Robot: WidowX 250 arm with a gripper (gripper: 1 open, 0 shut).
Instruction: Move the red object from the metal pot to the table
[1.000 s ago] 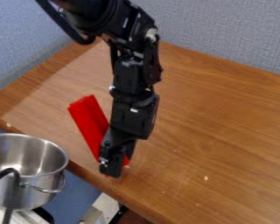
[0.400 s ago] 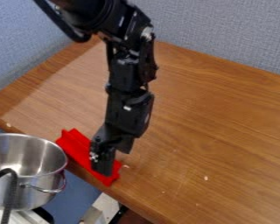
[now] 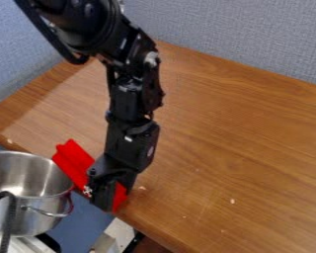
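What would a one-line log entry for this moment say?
end effector: low over red object | red object: on table, near front edge, beside pot | grip: unclear

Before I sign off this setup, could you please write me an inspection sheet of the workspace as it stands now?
Surface: brown wooden table, a few pale specks.
Job's things: red object outside the metal pot, low at the table's front edge beside the pot.
Clutter: nothing seen.
Grippers: gripper pointing down at the red object; jaws blurred, grip cannot be told.
Cables: a dark cable crosses the pot's rim.
Surroundings: blue-grey wall behind.
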